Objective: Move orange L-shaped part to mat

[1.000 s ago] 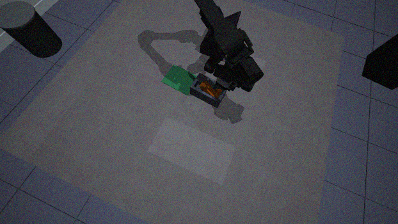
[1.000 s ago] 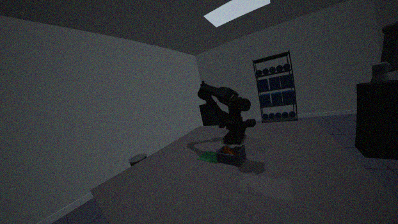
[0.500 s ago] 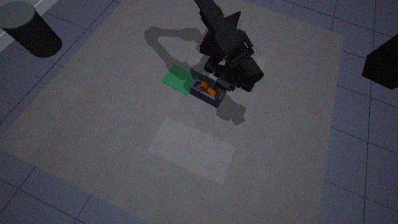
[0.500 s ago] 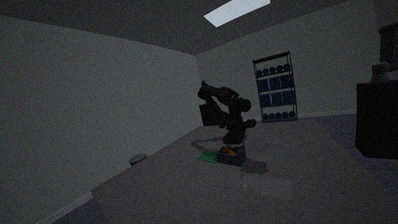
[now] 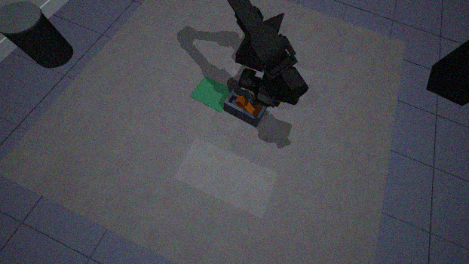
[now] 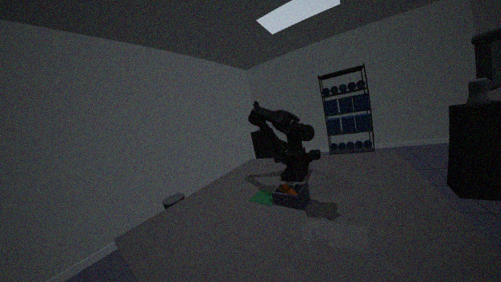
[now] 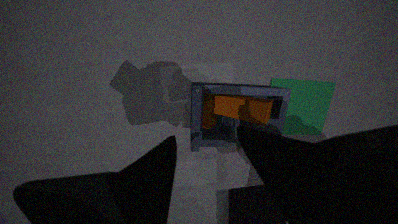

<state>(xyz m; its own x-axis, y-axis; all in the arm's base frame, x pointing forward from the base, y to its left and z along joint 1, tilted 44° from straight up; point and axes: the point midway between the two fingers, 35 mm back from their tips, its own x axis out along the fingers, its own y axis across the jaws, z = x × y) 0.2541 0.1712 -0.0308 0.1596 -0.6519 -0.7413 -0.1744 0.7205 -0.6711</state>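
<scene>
I am watching from far away, and my pincer (image 5: 259,90) (image 6: 295,180) (image 7: 206,136) hangs above and beside the grey tray (image 5: 241,114) (image 6: 287,200) (image 7: 196,120), with its fingers spread part way and nothing between them; the orange part (image 5: 249,107) (image 6: 287,189) (image 7: 230,106) is lower than the fingertips and just ahead of them in the wrist view, in the tray but not flat; the end near the green mat (image 5: 207,96) (image 6: 262,197) (image 7: 307,105) looks tipped up, and the other end looks low, so I think the pressing job is done; the mat lies past the tray from the pincer, off to the right in the wrist view, and the part is not on it; what is left is to line up with the high end, go down, pinch it, lift it out, lay it flat with its top up and let go; if I bump it, it could drop back into its pocket.
</scene>
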